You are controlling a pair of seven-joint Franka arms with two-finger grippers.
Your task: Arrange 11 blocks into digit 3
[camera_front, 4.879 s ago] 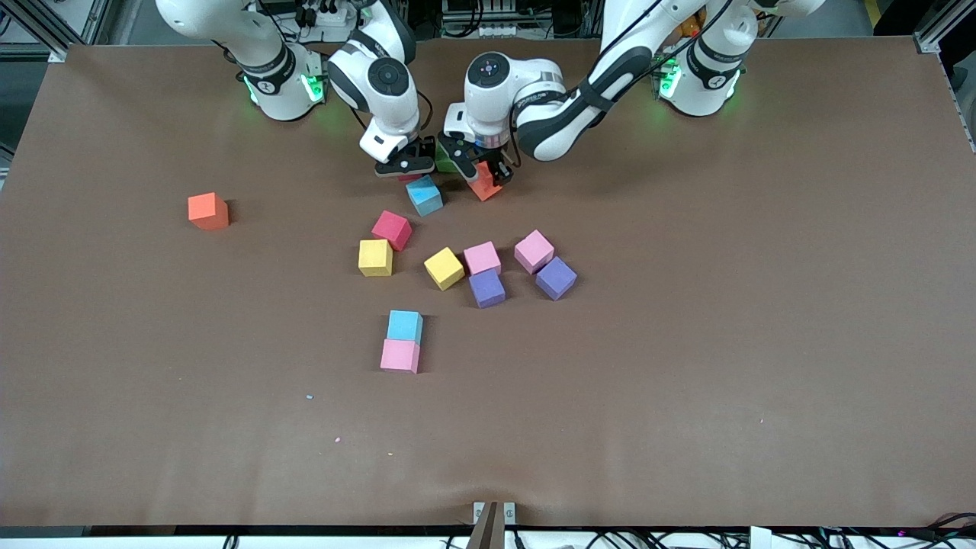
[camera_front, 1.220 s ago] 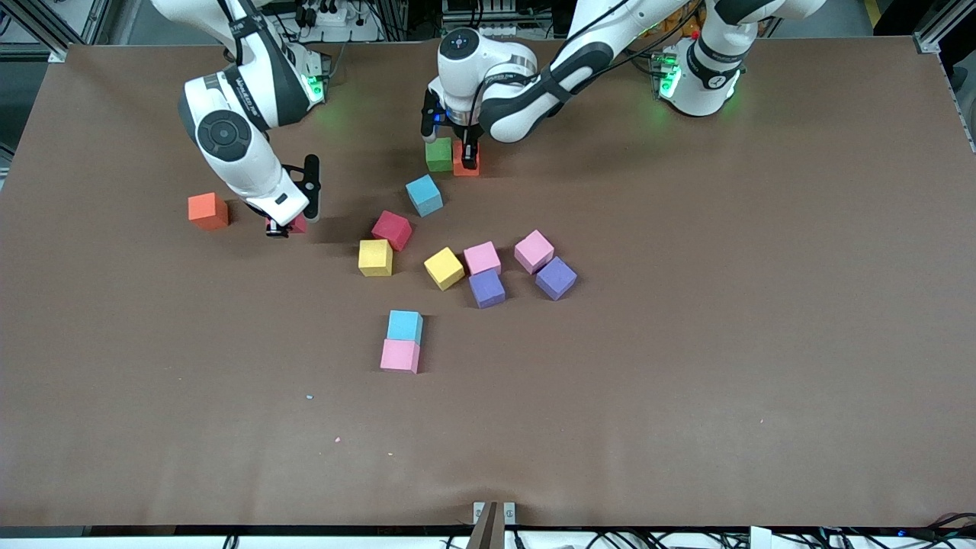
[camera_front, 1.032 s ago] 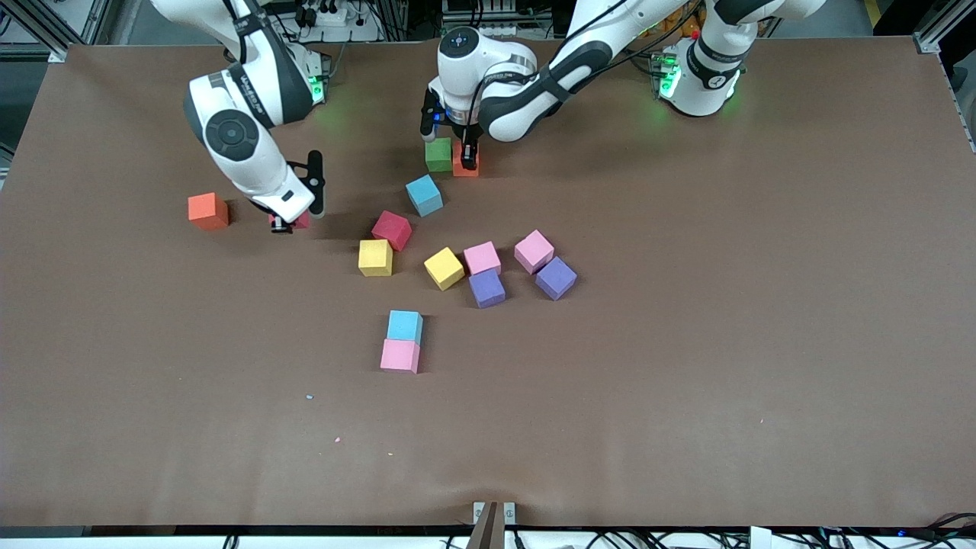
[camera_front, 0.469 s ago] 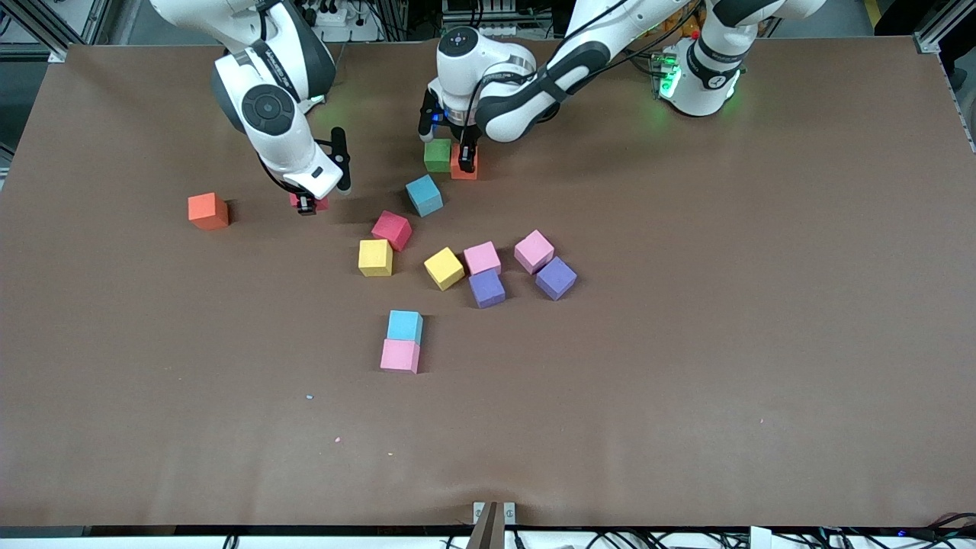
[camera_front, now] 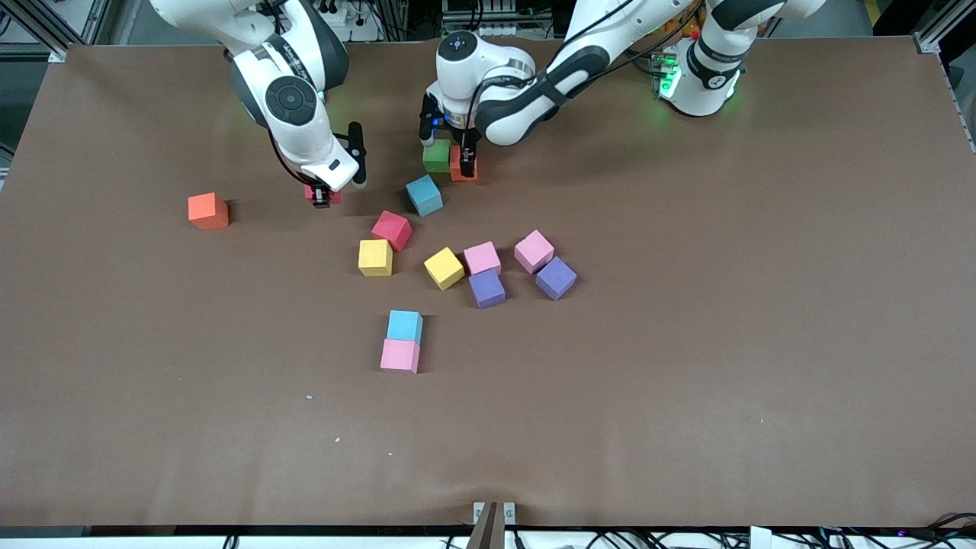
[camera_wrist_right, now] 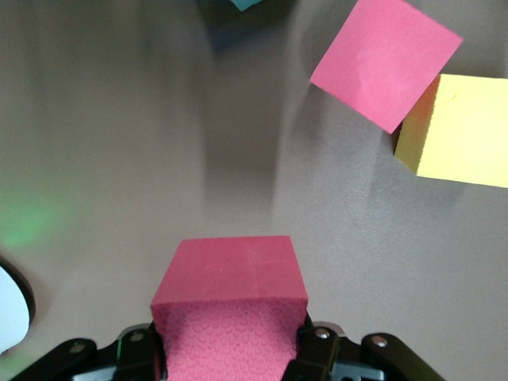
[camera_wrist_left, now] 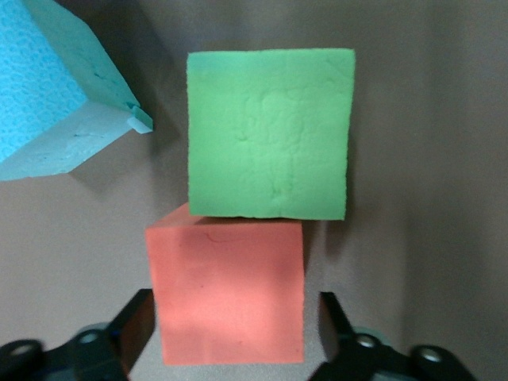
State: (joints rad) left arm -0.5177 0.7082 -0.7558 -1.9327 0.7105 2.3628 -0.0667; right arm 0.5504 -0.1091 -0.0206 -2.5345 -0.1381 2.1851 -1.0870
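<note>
Crimson block clamped in right gripper above the counter. Left gripper spread around orange block resting on the counter, touching green block; other blocks scattered mid-counter.

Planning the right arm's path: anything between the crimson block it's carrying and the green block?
Front view: only bare table between the crimson block in the right gripper and the green block. The blue block sits nearer the camera, off that line.

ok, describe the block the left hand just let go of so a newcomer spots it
Find the left hand near the robots' bases. The orange block sits between its open fingers, touching the green block. The other orange block sits alone toward the right arm's end.
</note>
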